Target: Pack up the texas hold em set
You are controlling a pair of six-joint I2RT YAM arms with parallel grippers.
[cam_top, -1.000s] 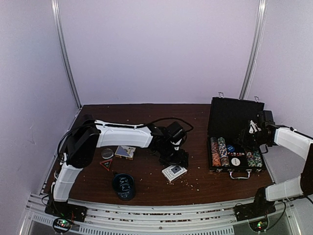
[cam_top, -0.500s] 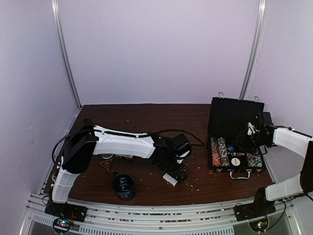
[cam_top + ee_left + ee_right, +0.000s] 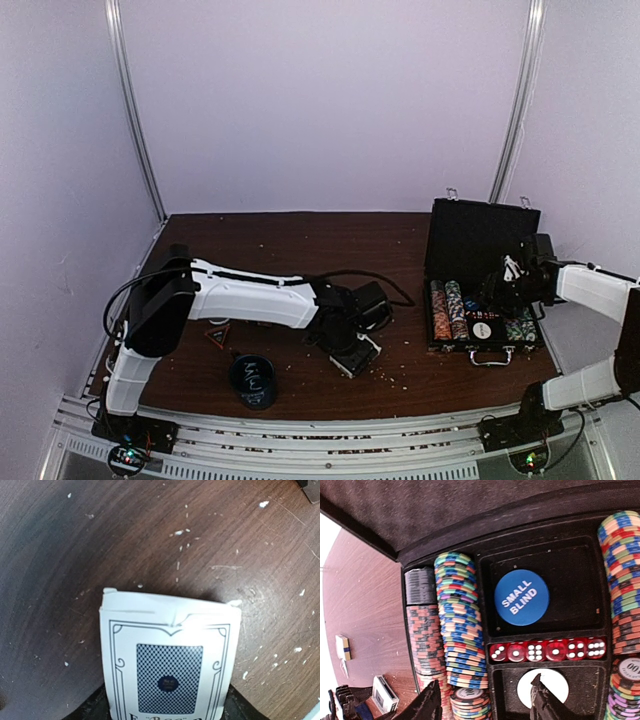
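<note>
The black case (image 3: 480, 238) stands open at the right with chip rolls (image 3: 446, 306) in its tray. In the right wrist view I see the chip rolls (image 3: 457, 625), a blue "SMALL BLIND" button (image 3: 521, 597), red dice (image 3: 547, 650) and a white button (image 3: 547, 685). My right gripper (image 3: 498, 288) (image 3: 485, 705) hovers open over the tray, holding nothing. At mid-table my left gripper (image 3: 358, 350) (image 3: 167, 712) is shut on a white card deck (image 3: 170, 650) (image 3: 352, 362), a dark finger against each long side.
A dark round cup (image 3: 253, 380) with white scribbles stands near the front edge, left of the deck. A small triangular piece (image 3: 217, 336) lies by the left arm. A second small box (image 3: 342, 647) lies further left. Crumbs speckle the brown table (image 3: 300, 240).
My left arm has swung toward the front and lowered over the card deck, and its jaws widened, then narrowed onto the deck, which shifted slightly. The right arm has barely moved.
</note>
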